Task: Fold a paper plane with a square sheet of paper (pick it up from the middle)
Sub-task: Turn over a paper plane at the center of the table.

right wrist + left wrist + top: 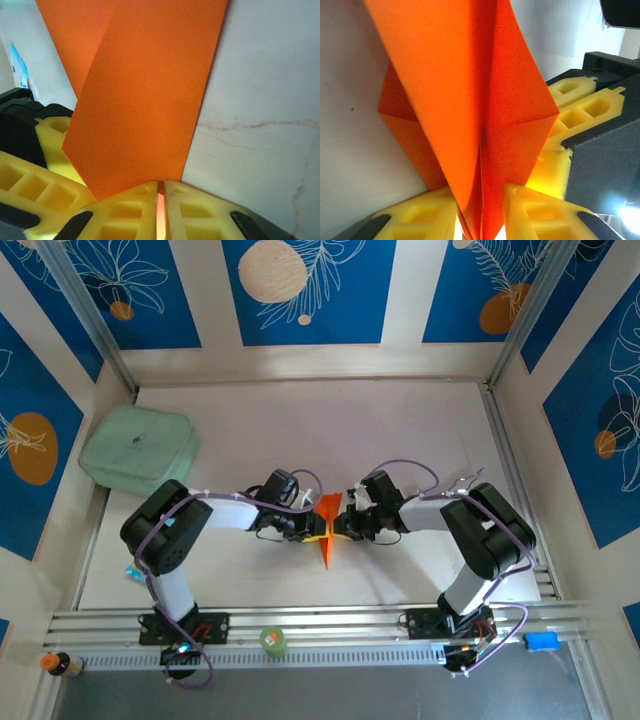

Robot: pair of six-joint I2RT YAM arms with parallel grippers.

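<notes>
The square sheet of paper is bright orange and folded into a pointed paper-plane wedge with a centre crease, its tip towards the near edge. It stands between both grippers at mid-table. My left gripper is part open around its left side. In the left wrist view the layered folds run down between the yellow jaws of this gripper. My right gripper is shut on the right side. In the right wrist view a flat orange flap enters that gripper at its closed tips. The two grippers nearly touch each other.
A pale green cushion-like pad lies at the back left of the table. A small green round object sits on the near rail between the arm bases. A small bottle stands at the near left and a blue item at the near right.
</notes>
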